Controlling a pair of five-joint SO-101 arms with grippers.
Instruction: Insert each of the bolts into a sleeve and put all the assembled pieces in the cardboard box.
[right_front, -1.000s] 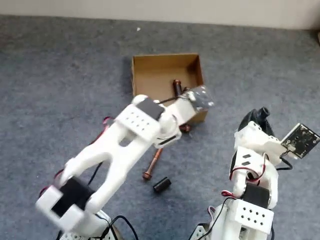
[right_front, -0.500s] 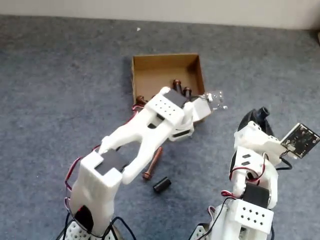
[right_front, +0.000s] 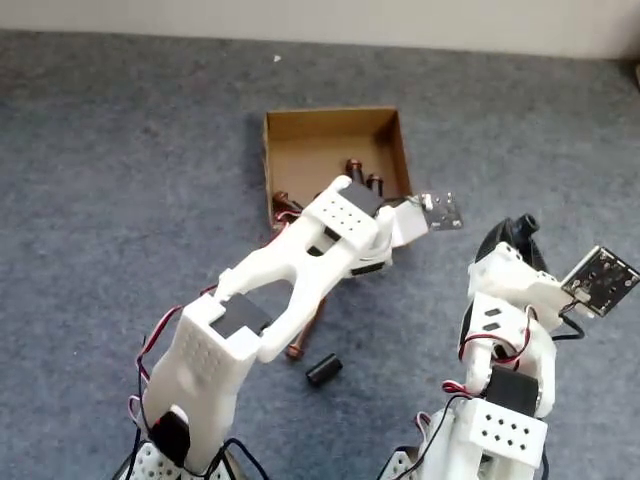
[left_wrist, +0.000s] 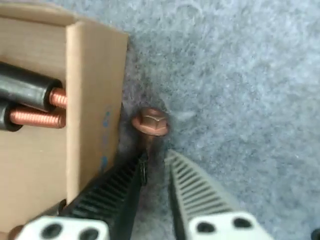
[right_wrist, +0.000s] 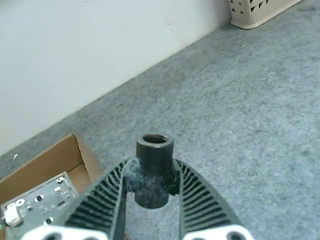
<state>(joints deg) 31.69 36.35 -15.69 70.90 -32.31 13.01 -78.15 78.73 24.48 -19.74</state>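
Note:
A copper bolt (left_wrist: 150, 122) lies on the carpet against the outside wall of the cardboard box (left_wrist: 95, 100). My left gripper (left_wrist: 156, 159) is open just behind its hex head, and the dark finger (left_wrist: 125, 190) covers part of the shaft. At least three bolts in black sleeves (left_wrist: 30, 100) lie inside the box (right_front: 330, 122). My right gripper (right_wrist: 151, 170) is shut on a black sleeve (right_wrist: 155, 150), held upright with its bore up, to the right of the box (right_front: 518, 232). Another bolt (right_front: 300, 340) and a loose black sleeve (right_front: 323, 369) lie on the carpet under the left arm.
The left arm (right_front: 300, 260) stretches from the near left across to the box's front right corner. The right arm's body (right_front: 505, 330) stands at the near right. A pale basket (right_wrist: 260, 10) sits by the wall. Open grey carpet lies left of and behind the box.
The left arm has swung and come down to the carpet at the box's front right corner, closing in on the bolt there. The right arm kept still with its sleeve.

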